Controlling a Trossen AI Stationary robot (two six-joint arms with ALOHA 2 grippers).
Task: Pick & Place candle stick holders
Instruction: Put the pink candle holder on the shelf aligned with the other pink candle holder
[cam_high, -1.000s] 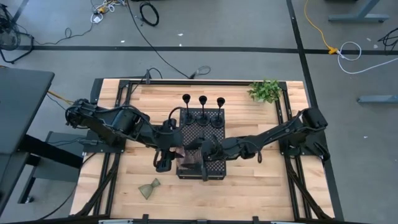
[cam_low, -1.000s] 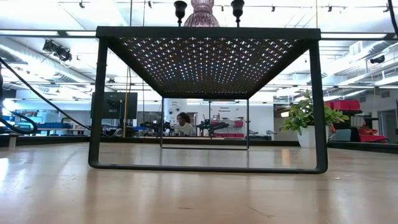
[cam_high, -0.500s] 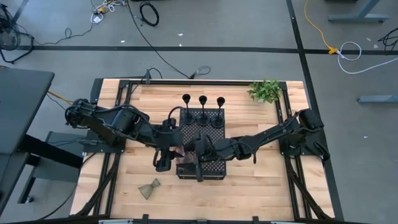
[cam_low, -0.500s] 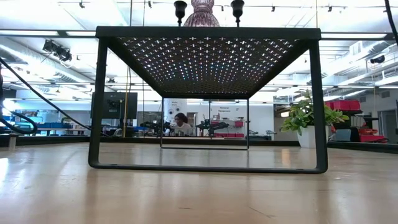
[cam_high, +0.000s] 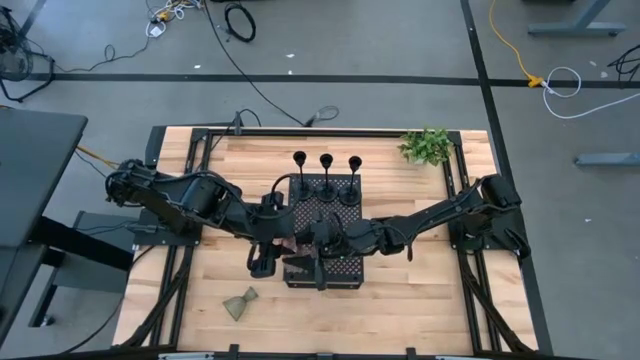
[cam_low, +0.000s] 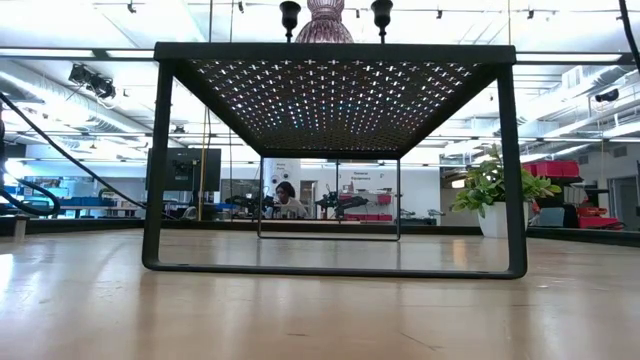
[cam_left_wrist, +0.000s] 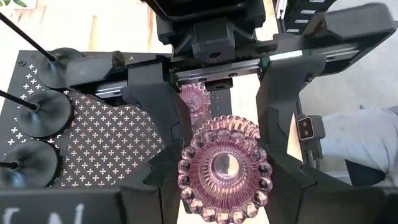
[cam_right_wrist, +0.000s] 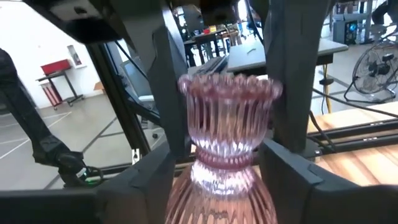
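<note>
Over the black perforated tray (cam_high: 340, 268), one pink glass candle holder (cam_left_wrist: 223, 168) is bracketed by both the left gripper (cam_left_wrist: 214, 155) and right gripper (cam_right_wrist: 214, 168), fingers narrowed around it, so release should be staggered, keeping it upright.

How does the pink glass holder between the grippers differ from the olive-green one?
The pink glass holder stands upright over the black tray, between the left gripper and right gripper; the olive-green holder lies on its side on the bare table. The pink one is ribbed and see-through; the green one looks opaque. Both narrow at the waist.
</note>
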